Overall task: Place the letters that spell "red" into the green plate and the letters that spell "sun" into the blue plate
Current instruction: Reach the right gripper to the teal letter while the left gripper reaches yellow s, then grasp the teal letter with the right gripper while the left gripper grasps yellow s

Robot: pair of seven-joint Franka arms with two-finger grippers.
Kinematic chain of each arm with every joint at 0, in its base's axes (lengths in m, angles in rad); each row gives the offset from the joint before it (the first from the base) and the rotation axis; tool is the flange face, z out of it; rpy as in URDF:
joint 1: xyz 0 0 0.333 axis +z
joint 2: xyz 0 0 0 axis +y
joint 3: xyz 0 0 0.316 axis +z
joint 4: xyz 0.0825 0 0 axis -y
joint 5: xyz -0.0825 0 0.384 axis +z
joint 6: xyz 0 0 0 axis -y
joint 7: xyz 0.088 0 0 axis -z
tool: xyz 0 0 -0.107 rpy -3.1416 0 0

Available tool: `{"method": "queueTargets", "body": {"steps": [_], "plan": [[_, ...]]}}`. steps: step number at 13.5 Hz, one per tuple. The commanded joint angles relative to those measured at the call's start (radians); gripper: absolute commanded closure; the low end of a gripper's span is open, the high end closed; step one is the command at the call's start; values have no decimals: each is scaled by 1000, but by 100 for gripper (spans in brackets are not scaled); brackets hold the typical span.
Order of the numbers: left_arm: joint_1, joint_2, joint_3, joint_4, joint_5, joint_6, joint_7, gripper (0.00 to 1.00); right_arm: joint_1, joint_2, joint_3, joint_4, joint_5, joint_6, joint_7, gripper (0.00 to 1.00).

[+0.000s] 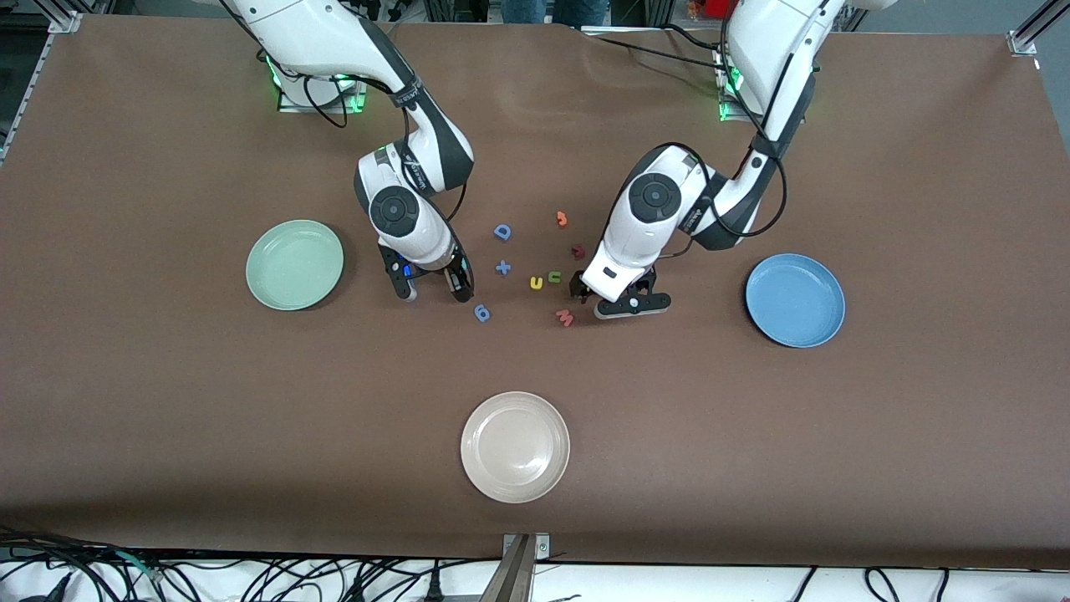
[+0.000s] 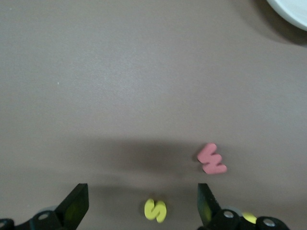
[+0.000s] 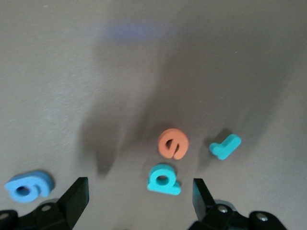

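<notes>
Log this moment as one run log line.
left tool: open over yellow s | right tool: open over teal d | green plate, blue plate: no letters

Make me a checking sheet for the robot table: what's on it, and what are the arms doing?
Surface: brown table mat.
Job's things: round mint-green plate and round blue plate hold nothing; teal foam "d", orange "e", teal "r", yellow "s", yellow "u", green "n" on the mat.
Clutter: cream plate, pink "w", blue "D", blue "6".
Grippers: left gripper over "s", right gripper over "d"; jaws open.
Cables: bundle at the table's edge.
Surroundings: person's legs in jeans behind the far edge, metal frame at the corners.
</notes>
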Motion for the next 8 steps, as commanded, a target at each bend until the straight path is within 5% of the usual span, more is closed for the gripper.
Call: {"method": "queueTargets", "body": {"steps": [1,8], "plan": [[-19,-1,9,-65,123,78,-139,0,10,-11,-7,-33,12,19,7,5],[-77,17,8,-80,126,76,-121,1,12,-1,-6,-33,14,19,13,20]]}}
